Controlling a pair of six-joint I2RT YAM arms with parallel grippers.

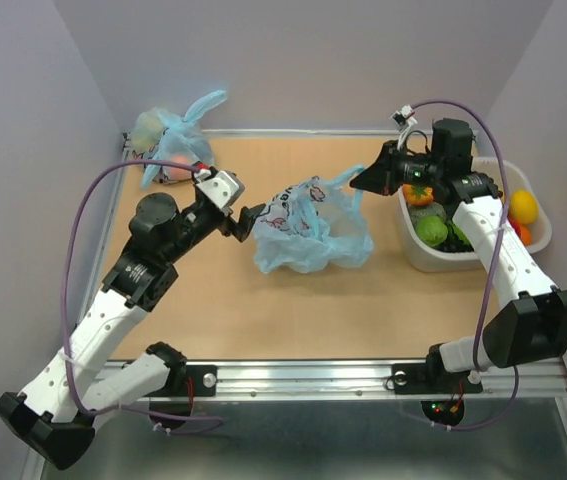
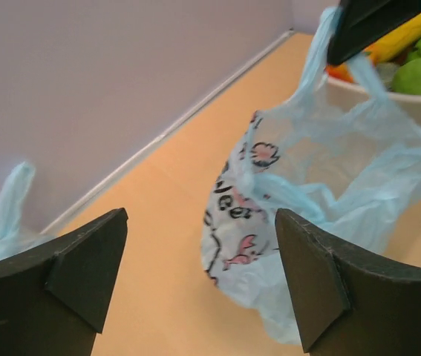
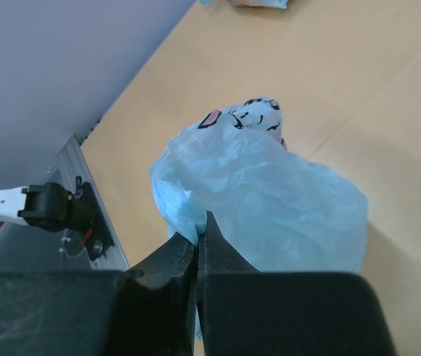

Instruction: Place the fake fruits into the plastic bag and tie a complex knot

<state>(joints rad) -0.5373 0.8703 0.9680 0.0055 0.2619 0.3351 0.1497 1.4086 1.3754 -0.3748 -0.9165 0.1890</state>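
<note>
Worktop point(image 1: 263, 310): tan board, metal rail point(image 1: 303, 378) along the near edge.
Walls point(image 1: 313, 60): plain lilac, closing three edges.
Plastic bag point(image 1: 308, 235): mid-worktop.
Fake fruits point(image 1: 431, 230): in a white tub point(image 1: 413, 258), right edge.
Left tool point(image 1: 248, 222): fingers apart, beside the bag.
Right tool point(image 1: 361, 180): clamped on the bag's handle.

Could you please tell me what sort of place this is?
Most likely a robot lab test cell: a wooden tabletop boxed in by plain lilac walls, two arms bolted to a metal rail, and a tub of fake fruits.
</note>
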